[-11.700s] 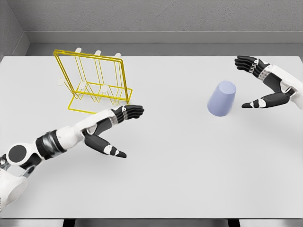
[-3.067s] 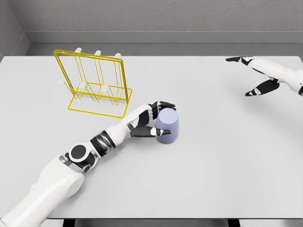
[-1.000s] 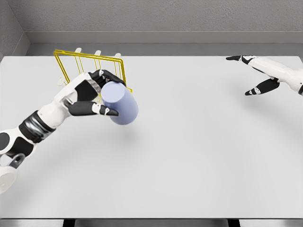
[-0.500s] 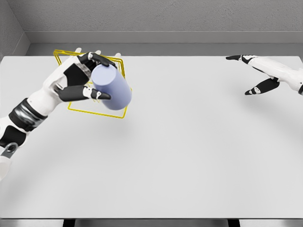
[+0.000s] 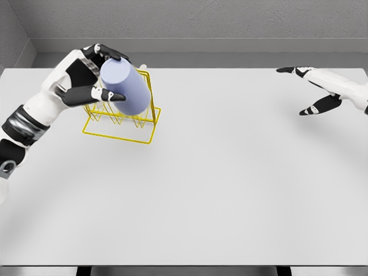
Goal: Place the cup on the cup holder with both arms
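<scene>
The pale blue cup point(image 5: 127, 87) is held in the air, tilted, in front of the upper part of the yellow wire cup holder point(image 5: 123, 129) at the table's back left. My left hand point(image 5: 86, 77) is shut on the cup, with fingers over its top and thumb along its side. The holder's white pegs are mostly hidden behind the cup and hand. My right hand point(image 5: 313, 89) hovers open over the table's far right, holding nothing.
The white table point(image 5: 218, 190) spreads wide in front and to the right of the holder. A grey wall runs along the back edge, with a corner at the far left.
My left hand has lifted the cup up and to the left, from in front of the holder's right part to in front of its top. The right hand has barely moved.
</scene>
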`<state>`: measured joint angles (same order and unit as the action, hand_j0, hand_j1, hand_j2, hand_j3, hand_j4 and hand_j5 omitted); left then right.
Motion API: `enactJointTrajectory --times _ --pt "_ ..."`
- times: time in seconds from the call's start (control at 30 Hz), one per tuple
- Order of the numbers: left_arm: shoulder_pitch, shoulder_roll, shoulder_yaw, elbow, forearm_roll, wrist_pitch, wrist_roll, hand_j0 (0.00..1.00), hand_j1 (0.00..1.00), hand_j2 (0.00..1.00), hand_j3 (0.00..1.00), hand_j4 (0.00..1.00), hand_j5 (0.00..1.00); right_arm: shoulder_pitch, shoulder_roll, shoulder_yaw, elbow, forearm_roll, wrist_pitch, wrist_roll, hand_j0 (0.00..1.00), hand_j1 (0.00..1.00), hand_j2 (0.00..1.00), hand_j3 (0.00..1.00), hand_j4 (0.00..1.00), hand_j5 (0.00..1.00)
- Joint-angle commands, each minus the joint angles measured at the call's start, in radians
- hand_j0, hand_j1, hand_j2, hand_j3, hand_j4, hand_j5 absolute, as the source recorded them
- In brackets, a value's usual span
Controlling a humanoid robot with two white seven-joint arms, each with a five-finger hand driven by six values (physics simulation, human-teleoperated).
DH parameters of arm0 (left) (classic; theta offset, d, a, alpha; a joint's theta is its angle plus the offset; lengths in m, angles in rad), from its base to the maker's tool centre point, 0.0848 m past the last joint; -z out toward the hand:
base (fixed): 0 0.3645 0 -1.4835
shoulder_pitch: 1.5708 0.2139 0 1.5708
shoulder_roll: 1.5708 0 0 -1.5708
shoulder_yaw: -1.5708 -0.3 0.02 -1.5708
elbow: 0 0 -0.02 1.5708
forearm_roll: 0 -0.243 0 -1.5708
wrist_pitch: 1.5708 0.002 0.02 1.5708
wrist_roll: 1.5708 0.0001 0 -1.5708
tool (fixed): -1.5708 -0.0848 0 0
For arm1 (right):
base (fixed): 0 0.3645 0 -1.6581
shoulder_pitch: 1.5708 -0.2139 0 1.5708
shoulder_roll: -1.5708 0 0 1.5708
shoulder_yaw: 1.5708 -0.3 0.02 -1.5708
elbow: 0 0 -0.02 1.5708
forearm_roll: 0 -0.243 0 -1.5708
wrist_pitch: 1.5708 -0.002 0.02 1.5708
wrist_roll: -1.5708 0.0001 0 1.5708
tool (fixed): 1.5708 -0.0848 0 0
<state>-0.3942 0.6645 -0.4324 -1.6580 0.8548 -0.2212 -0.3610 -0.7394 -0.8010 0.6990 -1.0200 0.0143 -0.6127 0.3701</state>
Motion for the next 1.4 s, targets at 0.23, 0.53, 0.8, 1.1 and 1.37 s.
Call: enactJointTrajectory --times 0.23,0.53,0.8,1.1,1.37 --pt "-0.008 0.010 0.021 0.044 0.004 0.000 0.000 0.49 0.49 0.49 0.49 0.49 0.49 0.000 0.000 -0.001 -0.002 -0.007 0.002 0.000 1.00 1.00 1.00 1.00 1.00 1.00" --pt "-0.021 -0.010 0.020 0.066 0.003 0.000 0.000 0.48 0.48 0.48 0.48 0.48 0.48 0.000 -0.001 -0.001 -0.002 -0.007 0.002 0.000 1.00 1.00 1.00 1.00 1.00 1.00" --pt "0.005 -0.006 0.012 0.060 -0.002 -0.001 -0.001 0.49 0.49 0.49 0.49 0.49 0.49 0.002 -0.003 -0.001 0.000 -0.007 0.002 0.000 1.00 1.00 1.00 1.00 1.00 1.00" --pt "0.014 0.006 0.015 0.050 -0.010 -0.007 -0.006 1.00 1.00 1.00 1.00 1.00 1.00 0.002 -0.001 -0.001 0.000 -0.007 0.002 0.000 1.00 1.00 1.00 1.00 1.00 1.00" --pt "0.028 0.023 0.012 -0.003 -0.006 -0.014 -0.018 1.00 1.00 1.00 1.00 1.00 1.00 0.002 -0.001 -0.001 0.000 -0.007 0.002 0.000 1.00 1.00 1.00 1.00 1.00 1.00"
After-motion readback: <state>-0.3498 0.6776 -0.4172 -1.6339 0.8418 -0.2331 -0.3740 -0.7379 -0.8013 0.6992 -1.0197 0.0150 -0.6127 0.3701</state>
